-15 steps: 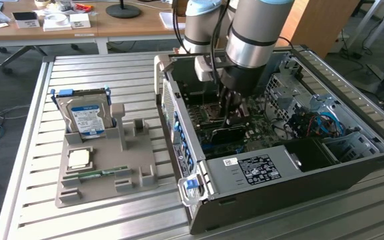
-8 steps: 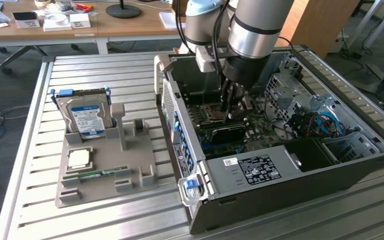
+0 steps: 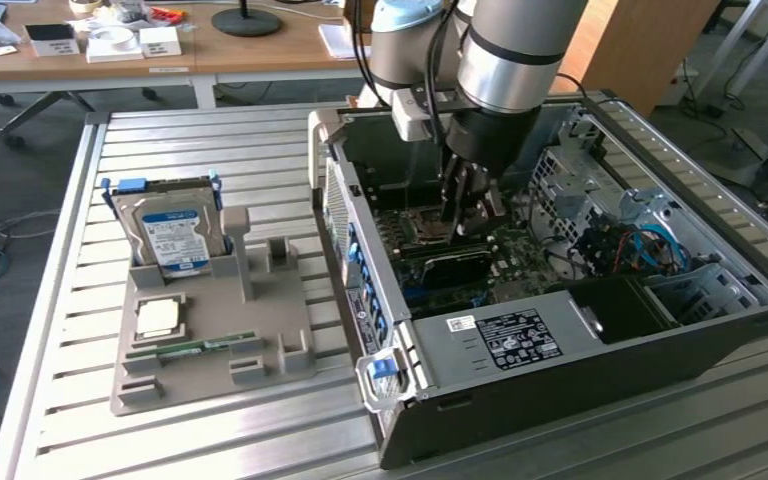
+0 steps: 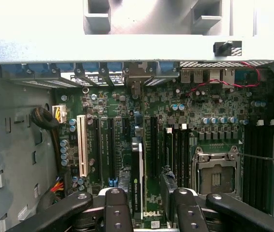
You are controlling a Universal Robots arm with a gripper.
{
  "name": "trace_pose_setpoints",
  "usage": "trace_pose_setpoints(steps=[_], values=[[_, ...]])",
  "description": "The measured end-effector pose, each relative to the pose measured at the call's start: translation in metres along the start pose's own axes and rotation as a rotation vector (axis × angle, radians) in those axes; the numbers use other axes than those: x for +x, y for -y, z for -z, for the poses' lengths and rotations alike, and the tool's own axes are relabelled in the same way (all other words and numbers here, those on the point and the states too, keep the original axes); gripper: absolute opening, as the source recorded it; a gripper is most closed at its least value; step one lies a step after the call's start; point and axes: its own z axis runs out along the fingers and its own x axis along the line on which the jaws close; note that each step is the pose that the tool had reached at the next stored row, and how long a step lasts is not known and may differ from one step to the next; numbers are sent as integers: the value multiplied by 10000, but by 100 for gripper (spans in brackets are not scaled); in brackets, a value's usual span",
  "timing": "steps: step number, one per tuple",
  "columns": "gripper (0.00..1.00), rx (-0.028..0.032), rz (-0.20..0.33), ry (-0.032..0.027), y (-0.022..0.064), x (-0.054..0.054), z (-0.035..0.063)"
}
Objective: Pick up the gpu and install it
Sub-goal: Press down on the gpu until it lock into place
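Note:
The gpu [image 4: 136, 181] stands on edge in a slot of the motherboard [image 4: 195, 104], a thin black card with a small label on its upper edge. In the exterior view the gpu [image 3: 446, 266] shows as a dark card low inside the open computer case [image 3: 598, 380]. My gripper [image 4: 145, 180] hangs straight over it with one finger on each side. One finger [image 4: 123, 181] is close against the card, while a gap shows between the card and the other finger [image 4: 168, 180]. The jaws stand open. In the exterior view the gripper [image 3: 468, 222] reaches down into the case.
A grey holder [image 3: 211, 370] on the slatted table at the exterior view's left carries a silver hard drive [image 3: 171, 235], a CPU chip [image 3: 157, 318] and a green memory stick [image 3: 204, 348]. The CPU socket [image 4: 217, 176], a white slot [image 4: 83, 145] and case walls surround the gripper.

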Motion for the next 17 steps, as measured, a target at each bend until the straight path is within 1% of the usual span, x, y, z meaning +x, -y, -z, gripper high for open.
trace_pose_setpoints(steps=[8, 9, 10, 11, 12, 13, 15, 16, 17], values=[[40, -1, 0, 0, 0, 0, 0], [38, 0, 0, 0, 0, 0, 0], [32, 0, 0, 0, 0, 0, 0], [32, 0, 0, -1, 0, 0, 0], [26, 0, 0, 0, 0, 0, 0], [26, 0, 0, 0, 0, 0, 0], [14, 0, 0, 0, 0, 0, 0], [14, 0, 0, 0, 0, 0, 0], [11, 0, 0, 0, 0, 0, 0]])
